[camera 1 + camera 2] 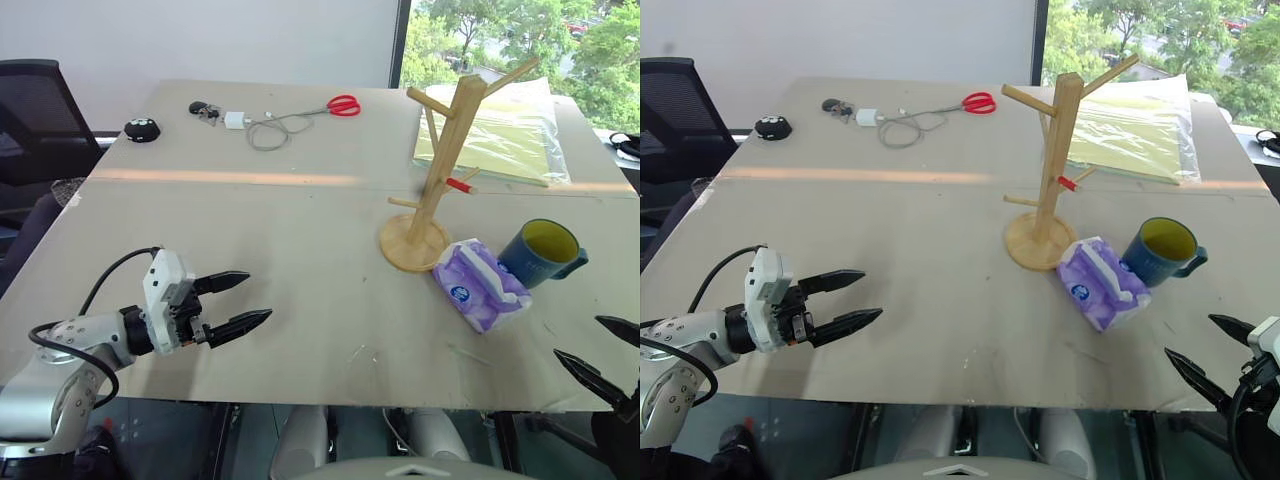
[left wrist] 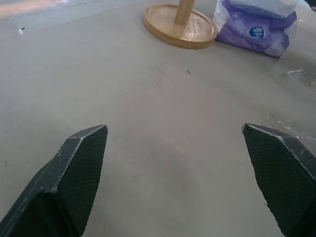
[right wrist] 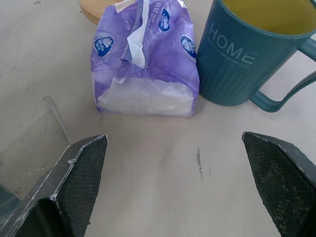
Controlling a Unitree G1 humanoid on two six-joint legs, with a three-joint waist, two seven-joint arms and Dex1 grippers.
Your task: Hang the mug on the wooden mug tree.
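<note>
The dark blue mug (image 1: 541, 253) with a yellow-green inside stands upright on the table at the right, its handle turned to the right; its wall reads HOME (image 3: 232, 47). Left of it rises the wooden mug tree (image 1: 438, 175) on its round base, one peg red-tipped, nothing hanging on it. My right gripper (image 1: 598, 352) is open near the table's front right edge, short of the mug. My left gripper (image 1: 240, 300) is open over the front left of the table, far from both, nothing between its fingers.
A purple tissue pack (image 1: 480, 285) lies between the tree's base and the mug, touching or nearly touching both. A yellow-green folder (image 1: 505, 135) in plastic lies behind the tree. Red-handled scissors (image 1: 340, 105), a cable with a charger (image 1: 255, 125) and a small black object (image 1: 142, 129) lie at the far edge.
</note>
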